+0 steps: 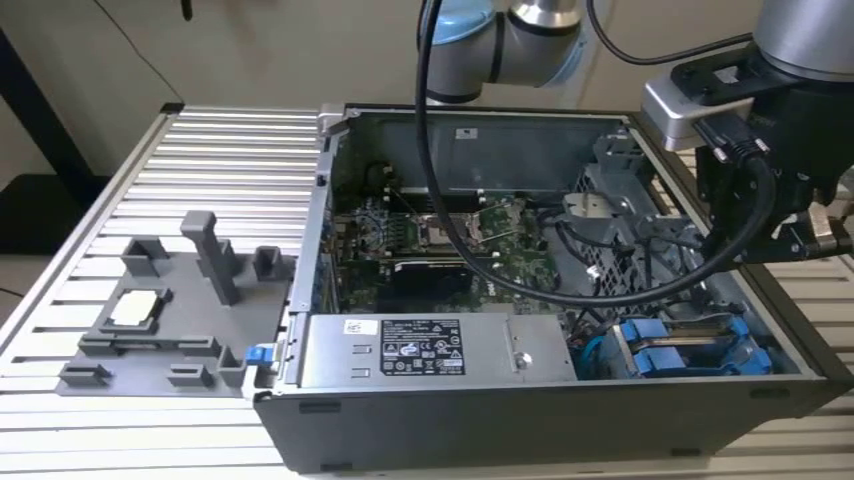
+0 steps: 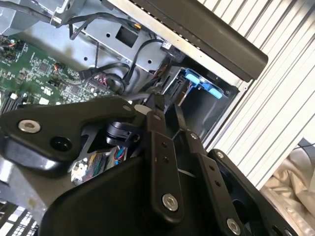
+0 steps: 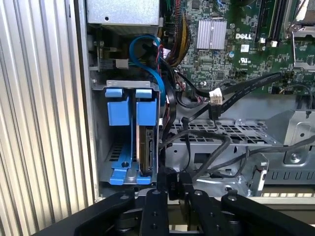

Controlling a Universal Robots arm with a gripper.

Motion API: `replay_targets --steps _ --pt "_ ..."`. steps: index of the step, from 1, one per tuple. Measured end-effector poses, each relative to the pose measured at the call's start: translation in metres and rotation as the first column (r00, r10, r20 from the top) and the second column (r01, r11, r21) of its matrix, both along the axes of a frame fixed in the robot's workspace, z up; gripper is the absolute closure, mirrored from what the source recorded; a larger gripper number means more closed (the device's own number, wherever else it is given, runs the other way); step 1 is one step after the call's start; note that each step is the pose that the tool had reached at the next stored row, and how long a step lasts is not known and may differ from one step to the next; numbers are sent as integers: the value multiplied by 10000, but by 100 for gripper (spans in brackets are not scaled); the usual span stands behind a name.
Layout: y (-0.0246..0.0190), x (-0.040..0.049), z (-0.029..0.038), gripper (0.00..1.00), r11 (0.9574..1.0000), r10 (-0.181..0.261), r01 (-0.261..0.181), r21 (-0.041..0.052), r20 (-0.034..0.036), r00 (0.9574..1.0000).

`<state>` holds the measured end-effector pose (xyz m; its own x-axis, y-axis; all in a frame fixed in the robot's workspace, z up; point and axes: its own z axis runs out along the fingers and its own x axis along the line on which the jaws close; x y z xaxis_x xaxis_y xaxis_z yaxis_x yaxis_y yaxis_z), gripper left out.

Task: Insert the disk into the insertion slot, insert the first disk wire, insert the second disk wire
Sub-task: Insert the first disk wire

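Observation:
The disk [image 3: 146, 147] stands on edge in its blue carrier inside the insertion slot [image 3: 100, 147], a bay of the grey drive cage in a corner of the open computer case. A second blue-fronted carrier [image 3: 114, 110] sits beside it. In the exterior view the blue carriers [image 1: 681, 350] lie at the case's near right corner. My gripper [image 3: 175, 194] hovers just off the cage's end, closing on the black connector of a disk wire [image 3: 173, 182]. The second wrist view has the fingertips [image 2: 153, 110] slightly apart, pointing toward the blue carrier front [image 2: 202, 83].
The silver labelled power-supply box [image 1: 420, 345] lies along the case's near wall. Loose black cables [image 3: 231, 91] cross the green motherboard [image 1: 454, 235] and cage. A grey fixture [image 1: 174, 300] stands on the ribbed table at the exterior view's left. The arm's wrist [image 1: 761, 180] hangs over the case's right edge.

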<state>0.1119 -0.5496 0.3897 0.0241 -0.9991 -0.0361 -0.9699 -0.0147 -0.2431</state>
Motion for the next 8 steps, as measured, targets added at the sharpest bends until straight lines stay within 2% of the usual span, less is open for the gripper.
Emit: replay_targets --steps 1,7,8 --pt "0 0 0 80 10000 0 0 0 1 10000" --pt "0 0 0 81 10000 0 0 0 10 10000" --pt "1 5 0 81 10000 0 0 -1 -8 10000"
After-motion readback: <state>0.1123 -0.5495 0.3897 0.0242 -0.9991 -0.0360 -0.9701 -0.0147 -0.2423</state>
